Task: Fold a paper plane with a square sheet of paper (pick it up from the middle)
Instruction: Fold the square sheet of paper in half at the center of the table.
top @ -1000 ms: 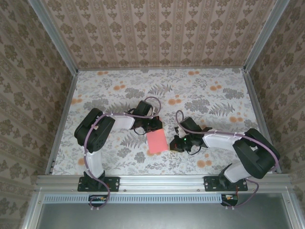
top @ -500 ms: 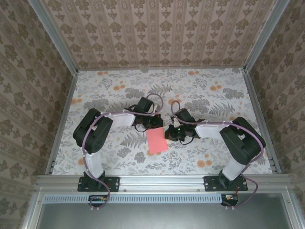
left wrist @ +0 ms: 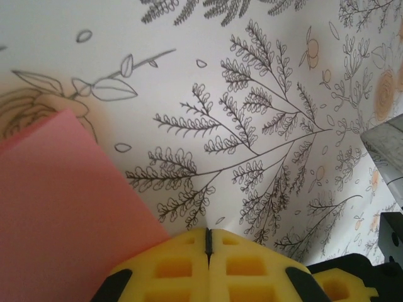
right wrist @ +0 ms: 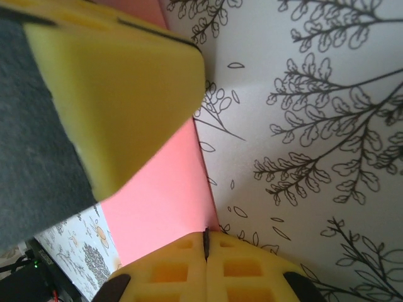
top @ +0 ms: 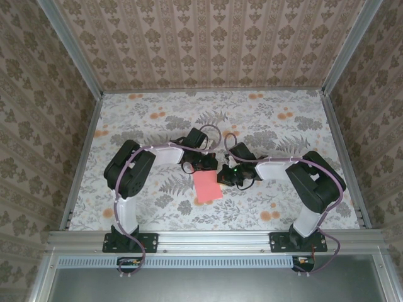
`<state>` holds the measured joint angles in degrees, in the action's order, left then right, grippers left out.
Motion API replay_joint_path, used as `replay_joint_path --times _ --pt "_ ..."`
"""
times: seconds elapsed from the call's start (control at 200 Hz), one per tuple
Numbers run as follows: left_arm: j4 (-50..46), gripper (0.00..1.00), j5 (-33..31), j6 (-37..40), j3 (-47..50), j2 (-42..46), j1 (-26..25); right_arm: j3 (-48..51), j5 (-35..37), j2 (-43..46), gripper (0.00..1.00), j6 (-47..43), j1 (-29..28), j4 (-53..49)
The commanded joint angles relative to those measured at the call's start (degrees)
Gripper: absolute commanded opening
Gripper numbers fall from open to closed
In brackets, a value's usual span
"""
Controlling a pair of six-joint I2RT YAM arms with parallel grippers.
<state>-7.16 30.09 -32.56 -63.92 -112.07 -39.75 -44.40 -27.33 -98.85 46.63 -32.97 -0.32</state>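
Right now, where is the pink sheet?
In the top view the pink sheet lies at the middle of the table, the left gripper at its far edge and the right gripper at its far-right corner.

One thin salmon-pink paper sheet (top: 206, 187), two black-and-white robot arms (top: 129, 176), two yellow-foam-padded grippers, left gripper (left wrist: 208, 242) and right gripper (right wrist: 206, 242), one floral-printed table surface (top: 283, 132).

Nothing readable can be made out here, honestly. No letters, numbers, logos or stickers are seen on the pink sheet of paper (top: 207, 187). The table cover (top: 283, 135) and the walls (top: 208, 44) are printed with leaf and flower patterns only, no writing.
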Motion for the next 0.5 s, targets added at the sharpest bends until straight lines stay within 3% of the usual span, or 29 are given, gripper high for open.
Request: replay_joint_path --times 0.0,0.495 --pt "-2.24 0.0 -1.16 3.06 -0.79 -2.03 0.84 -0.42 2.53 -2.08 0.0 -0.57 0.35 -6.94" --pt "-4.19 0.0 -1.79 8.02 -4.64 -5.26 7.93 1.72 3.99 -3.3 0.0 -3.74 0.31 -14.95"
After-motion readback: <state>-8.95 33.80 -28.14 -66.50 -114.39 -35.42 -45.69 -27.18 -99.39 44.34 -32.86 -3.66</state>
